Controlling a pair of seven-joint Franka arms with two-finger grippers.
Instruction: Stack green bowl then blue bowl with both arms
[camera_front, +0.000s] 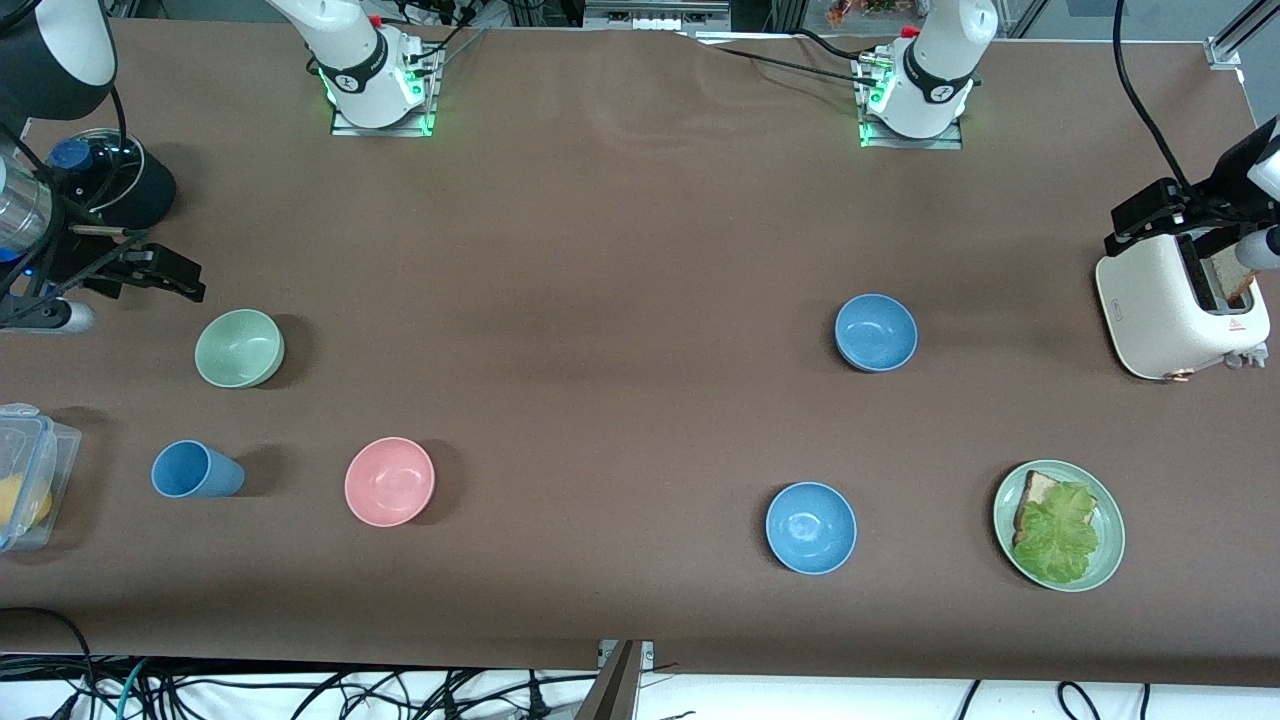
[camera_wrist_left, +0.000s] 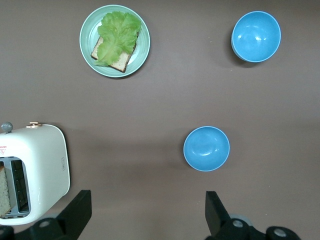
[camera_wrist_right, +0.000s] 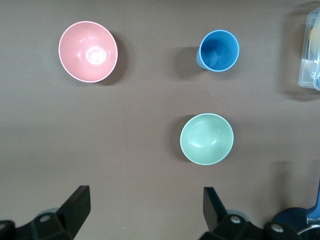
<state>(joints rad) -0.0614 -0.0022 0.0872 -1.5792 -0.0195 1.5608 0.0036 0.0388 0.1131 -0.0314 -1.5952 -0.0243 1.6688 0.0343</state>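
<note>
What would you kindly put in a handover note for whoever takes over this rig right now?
Left gripper: open, empty, up beside the white toaster.
Right gripper: open, empty, above the small pale mint-green bowl, at the right arm's end.
The muted steel-blue bowl sits alone toward the left arm's end, farther from the camera than the brighter blue bowl.
Done: nothing stacked.
Left: both bowls.

Your left gripper (camera_wrist_left: 145, 212) and right gripper (camera_wrist_right: 145, 210) both hang high over the desk (camera_front: 620, 300), fingers spread wide.

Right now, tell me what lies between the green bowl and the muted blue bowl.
Only bare brown table between the green bowl and the blue bowl, per the front view.
</note>
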